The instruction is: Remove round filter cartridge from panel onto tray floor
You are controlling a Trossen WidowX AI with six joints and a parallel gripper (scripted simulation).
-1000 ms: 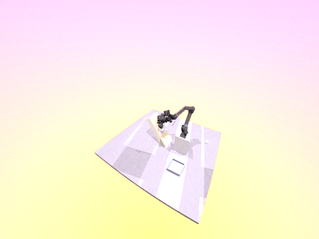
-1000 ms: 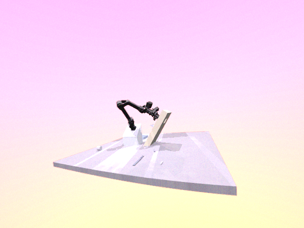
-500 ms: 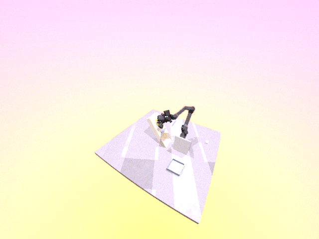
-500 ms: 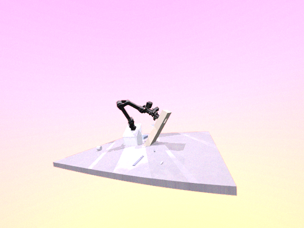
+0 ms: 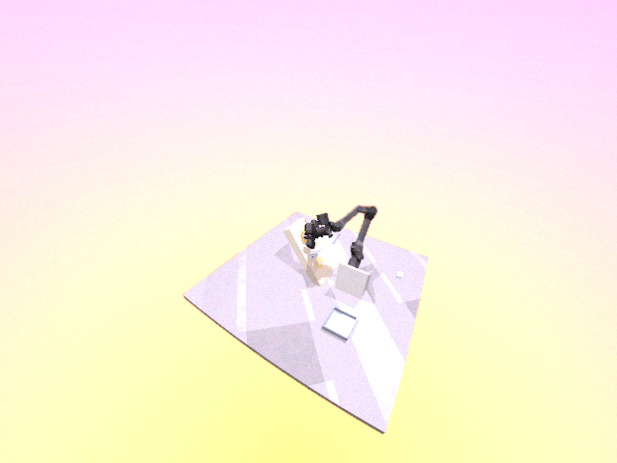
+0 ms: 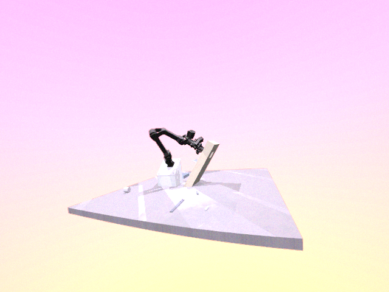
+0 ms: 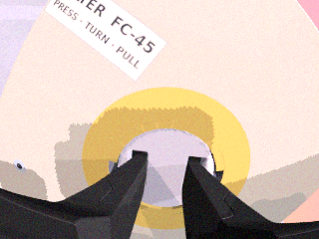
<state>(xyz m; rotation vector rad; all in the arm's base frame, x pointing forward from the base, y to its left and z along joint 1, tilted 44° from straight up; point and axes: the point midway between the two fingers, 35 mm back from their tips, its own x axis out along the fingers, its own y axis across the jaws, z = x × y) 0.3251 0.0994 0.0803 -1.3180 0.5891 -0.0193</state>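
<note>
The round pale filter cartridge [image 7: 166,141] sits within a yellow ring [image 7: 231,144] on the leaning cream service panel [image 5: 294,227] [image 6: 199,168] [image 7: 239,55]. My gripper [image 5: 309,243] [image 6: 200,151] [image 7: 165,162] is at the panel's upper part, shut on the cartridge, with the fingertips at its two face slots. Dark notches show at the cartridge's left and right edges in the wrist view. The fingers hide its lower part, and I cannot tell whether it stands out from the panel. The tray [image 5: 335,334] lies on the table, away from the gripper.
A pale block [image 5: 353,280] [image 6: 169,177] stands at the arm's base, between panel and tray. A second yellow ring [image 5: 319,262] is lower on the panel. A small white object [image 5: 399,274] [image 6: 126,189] and a grey bar [image 6: 177,205] lie on the table.
</note>
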